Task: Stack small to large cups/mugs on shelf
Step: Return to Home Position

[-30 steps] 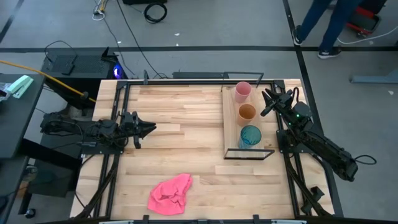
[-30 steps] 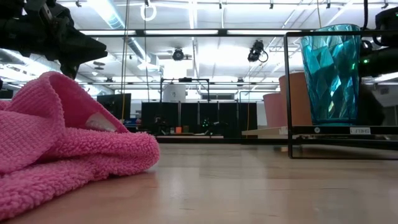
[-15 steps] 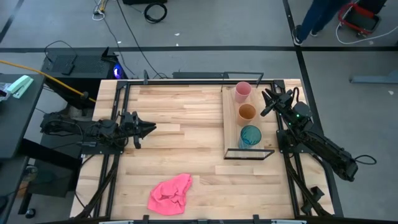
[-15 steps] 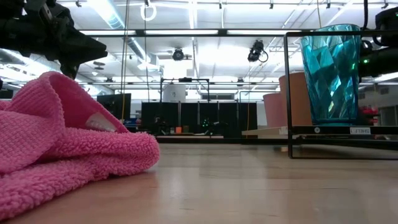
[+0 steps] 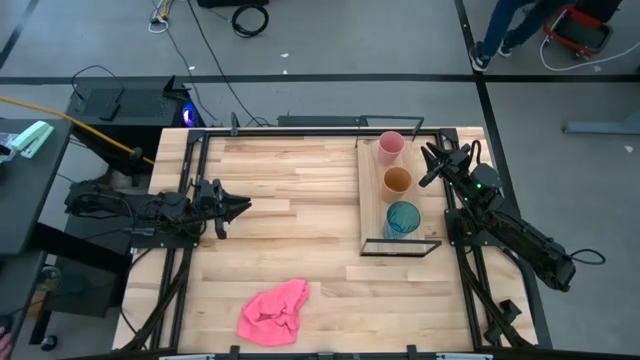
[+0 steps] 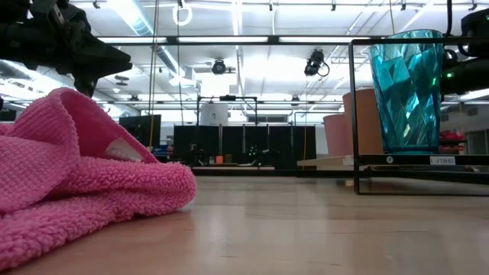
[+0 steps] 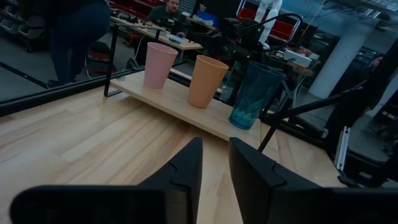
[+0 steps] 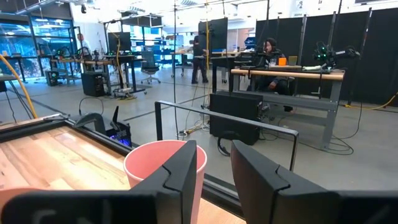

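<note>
Three cups [image 5: 397, 181] (pink, orange, teal) stand along shelf [image 5: 371, 205].

Three cups [image 5: 397, 180] sit in a row on the shelf [image 5: 371, 200] — right side of the table [image 5: 300, 190] — cloth [image 5: 273, 312] lies near the front edge.

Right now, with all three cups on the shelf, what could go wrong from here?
1. The right gripper hangs close beside the pink cup and the orange cup; a sideways swing could knock them over.
2. The teal cup stands near the end of the shelf; a bump might tip it off.
3. The cups stand in a row, not nested, so a strict reading of "stack" may fail.
The left gripper waits at the table's left side.
</note>
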`<action>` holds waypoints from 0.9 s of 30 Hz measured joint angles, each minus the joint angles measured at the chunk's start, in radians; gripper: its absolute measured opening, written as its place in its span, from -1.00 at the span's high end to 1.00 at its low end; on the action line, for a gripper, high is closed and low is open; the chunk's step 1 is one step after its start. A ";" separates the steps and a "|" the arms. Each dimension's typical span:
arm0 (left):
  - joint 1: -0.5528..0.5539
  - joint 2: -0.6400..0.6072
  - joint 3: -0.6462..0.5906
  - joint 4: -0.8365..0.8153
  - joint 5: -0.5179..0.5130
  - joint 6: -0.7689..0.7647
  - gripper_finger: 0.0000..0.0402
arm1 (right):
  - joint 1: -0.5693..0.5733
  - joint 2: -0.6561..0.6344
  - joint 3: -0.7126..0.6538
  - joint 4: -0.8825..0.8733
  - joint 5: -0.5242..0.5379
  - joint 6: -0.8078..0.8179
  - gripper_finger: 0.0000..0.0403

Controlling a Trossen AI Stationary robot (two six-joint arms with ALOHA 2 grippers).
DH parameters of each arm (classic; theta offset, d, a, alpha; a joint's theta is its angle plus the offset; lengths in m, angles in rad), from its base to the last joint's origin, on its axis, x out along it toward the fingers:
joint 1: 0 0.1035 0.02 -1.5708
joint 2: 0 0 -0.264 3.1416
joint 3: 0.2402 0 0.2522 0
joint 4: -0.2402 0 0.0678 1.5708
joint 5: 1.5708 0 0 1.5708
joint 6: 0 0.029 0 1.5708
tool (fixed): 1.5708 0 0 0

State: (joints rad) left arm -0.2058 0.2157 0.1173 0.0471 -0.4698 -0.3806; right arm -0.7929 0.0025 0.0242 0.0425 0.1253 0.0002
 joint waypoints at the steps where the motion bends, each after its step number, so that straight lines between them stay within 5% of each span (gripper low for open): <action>1: 0.000 0.000 0.000 0.000 0.000 0.000 0.56 | 0.000 0.000 0.000 0.000 0.000 0.000 0.47; 27: 0.000 0.000 0.000 0.000 0.000 0.000 0.58 | 0.000 0.000 0.000 0.000 0.000 0.000 0.47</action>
State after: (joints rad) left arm -0.2062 0.2157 0.1173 0.0471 -0.4698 -0.3807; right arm -0.7929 0.0022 0.0242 0.0425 0.1253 0.0002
